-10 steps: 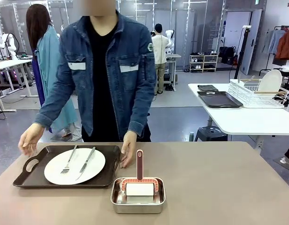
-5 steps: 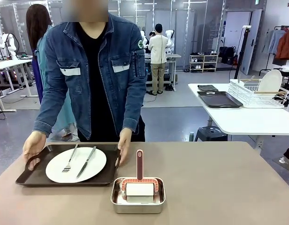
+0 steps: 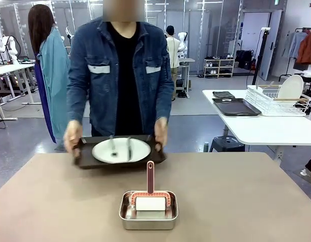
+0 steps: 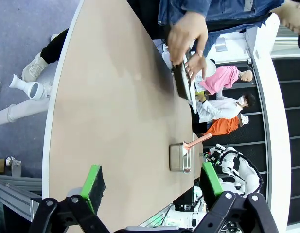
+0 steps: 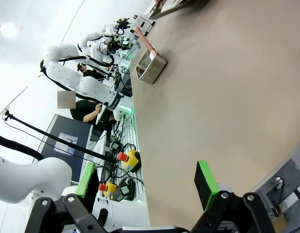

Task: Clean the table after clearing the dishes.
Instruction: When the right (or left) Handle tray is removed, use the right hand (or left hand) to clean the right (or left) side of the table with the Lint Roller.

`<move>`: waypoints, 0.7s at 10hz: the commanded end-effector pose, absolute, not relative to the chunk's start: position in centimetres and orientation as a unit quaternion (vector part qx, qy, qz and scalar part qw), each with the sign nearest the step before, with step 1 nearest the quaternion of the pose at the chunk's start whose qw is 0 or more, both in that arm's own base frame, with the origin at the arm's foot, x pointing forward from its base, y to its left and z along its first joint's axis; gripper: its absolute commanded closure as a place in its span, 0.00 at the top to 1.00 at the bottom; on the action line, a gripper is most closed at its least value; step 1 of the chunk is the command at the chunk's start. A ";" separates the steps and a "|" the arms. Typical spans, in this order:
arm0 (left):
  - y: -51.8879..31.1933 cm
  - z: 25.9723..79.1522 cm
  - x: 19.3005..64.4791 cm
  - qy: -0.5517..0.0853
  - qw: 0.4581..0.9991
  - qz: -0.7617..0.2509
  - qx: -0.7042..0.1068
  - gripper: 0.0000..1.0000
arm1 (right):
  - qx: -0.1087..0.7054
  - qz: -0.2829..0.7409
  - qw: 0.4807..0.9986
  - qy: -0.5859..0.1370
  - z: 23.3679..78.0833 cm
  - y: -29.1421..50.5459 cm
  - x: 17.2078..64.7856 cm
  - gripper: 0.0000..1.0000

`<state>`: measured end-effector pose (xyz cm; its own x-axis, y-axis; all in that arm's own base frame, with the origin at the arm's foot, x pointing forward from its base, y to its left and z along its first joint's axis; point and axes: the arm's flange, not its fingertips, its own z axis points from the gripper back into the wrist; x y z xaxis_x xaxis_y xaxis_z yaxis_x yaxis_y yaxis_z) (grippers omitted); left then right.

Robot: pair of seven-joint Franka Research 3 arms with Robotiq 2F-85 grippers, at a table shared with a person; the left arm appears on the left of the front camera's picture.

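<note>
A person across the table [image 3: 236, 191] holds a dark brown tray [image 3: 84, 156] by both ends, lifted just above the far edge. On it lie a white plate [image 3: 121, 150], a fork [image 3: 113, 146] and a knife [image 3: 129, 147]. The left wrist view shows the tray [image 4: 180, 80] edge-on in the person's hands, far beyond my left gripper [image 4: 152, 182], which is open with nothing in it over the table [image 4: 115, 121]. My right gripper [image 5: 146, 182] is open too, with nothing between its fingers, near a table [image 5: 227, 97] edge.
A small steel pan [image 3: 126, 216] with a white roller [image 3: 150, 203] on a red handle sits at the front centre, also seen as the pan [image 4: 180, 157] and pan [image 5: 150, 65]. A white side table [image 3: 266, 131] with a wire rack [image 3: 273, 101] stands at the right.
The person gripped the tray's ends, lifted it off the table's left side and moved it toward the middle of the far edge. The grippers stayed open.
</note>
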<state>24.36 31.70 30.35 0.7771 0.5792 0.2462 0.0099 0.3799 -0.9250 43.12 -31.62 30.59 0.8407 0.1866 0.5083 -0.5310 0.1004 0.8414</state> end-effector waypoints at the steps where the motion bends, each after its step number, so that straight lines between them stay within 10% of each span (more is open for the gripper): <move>1: 31.8 30.4 24.0 -0.282 0.782 0.175 -0.527 1.00 | 0.619 0.247 0.732 -0.140 30.9 -31.0 42.4 1.00; 7: 29.0 34.8 26.6 -0.313 0.820 0.145 -0.456 1.00 | 0.619 0.247 0.732 -0.140 30.9 -31.0 42.4 1.00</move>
